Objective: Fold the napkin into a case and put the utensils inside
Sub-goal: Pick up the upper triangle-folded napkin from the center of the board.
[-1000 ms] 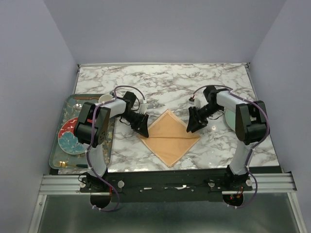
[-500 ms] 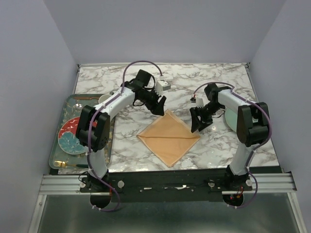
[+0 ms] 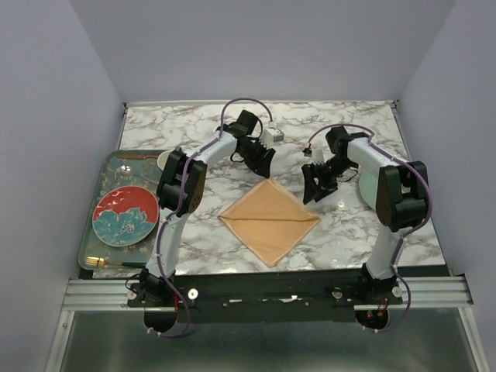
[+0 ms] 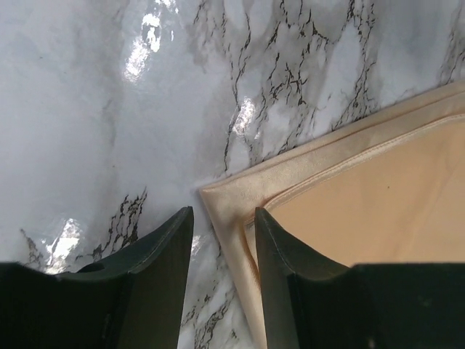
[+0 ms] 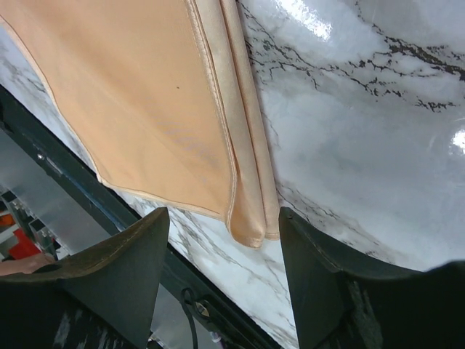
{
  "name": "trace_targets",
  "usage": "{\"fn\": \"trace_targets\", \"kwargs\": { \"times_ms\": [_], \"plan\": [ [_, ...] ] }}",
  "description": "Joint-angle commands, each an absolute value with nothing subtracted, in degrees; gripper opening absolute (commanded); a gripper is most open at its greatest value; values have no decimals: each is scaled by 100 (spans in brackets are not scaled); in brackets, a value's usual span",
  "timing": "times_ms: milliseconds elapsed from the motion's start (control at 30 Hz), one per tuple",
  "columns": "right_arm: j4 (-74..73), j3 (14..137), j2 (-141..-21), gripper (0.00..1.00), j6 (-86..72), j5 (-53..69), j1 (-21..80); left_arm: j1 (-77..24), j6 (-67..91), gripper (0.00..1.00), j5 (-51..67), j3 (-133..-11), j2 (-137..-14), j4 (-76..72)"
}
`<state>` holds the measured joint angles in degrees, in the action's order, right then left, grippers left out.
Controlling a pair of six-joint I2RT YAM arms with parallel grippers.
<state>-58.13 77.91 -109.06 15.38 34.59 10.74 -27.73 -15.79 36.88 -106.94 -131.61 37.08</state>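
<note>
The peach-orange napkin point(image 3: 269, 219) lies flat on the marble as a layered square turned like a diamond; no case shape is in view. My left gripper point(image 3: 261, 164) hovers over its far corner. In the left wrist view the left gripper point(image 4: 223, 218) is open, with that corner of the napkin point(image 4: 240, 185) between the fingers. My right gripper point(image 3: 314, 190) is at the right corner. In the right wrist view the right gripper point(image 5: 223, 218) is open and the doubled napkin tip point(image 5: 251, 231) lies between its fingers. Gold utensils point(image 3: 116, 264) rest on the tray's near edge.
A grey patterned tray point(image 3: 91, 232) at the left holds a red and teal plate point(image 3: 125, 215). A white cup point(image 3: 164, 160) stands at its far right corner. A pale plate point(image 3: 365, 187) sits right of the right gripper. The table's front edge point(image 5: 87, 182) runs close to the napkin.
My left arm swung from the napkin's left corner to its far corner, uncovering the plate on the tray. Its jaws widened, then narrowed a little. The right gripper shifted slightly back and opened a little.
</note>
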Motion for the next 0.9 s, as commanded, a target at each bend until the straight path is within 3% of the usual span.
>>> {"fn": "trace_targets", "kwargs": {
  "times_ms": [0, 233, 567, 867],
  "plan": [
    [-5766, 8059, -11109, 70, 1626, 3639, 1020, -2769, -1362, 47, 4261, -10898, -13438, 4069],
    [-5862, 8139, -11267, 72, 1740, 3700, 932, -2751, -1239, 43, 4517, -10644, -13544, 4166],
    [-5933, 7954, -11435, 79, 2065, 3805, 914, -2479, -870, 8, 4693, -9836, -13018, 3534],
    [-5853, 7857, -11759, 80, 2066, 4008, 923, -2355, -809, 0, 4948, -9255, -12490, 3050]
  ]
}}
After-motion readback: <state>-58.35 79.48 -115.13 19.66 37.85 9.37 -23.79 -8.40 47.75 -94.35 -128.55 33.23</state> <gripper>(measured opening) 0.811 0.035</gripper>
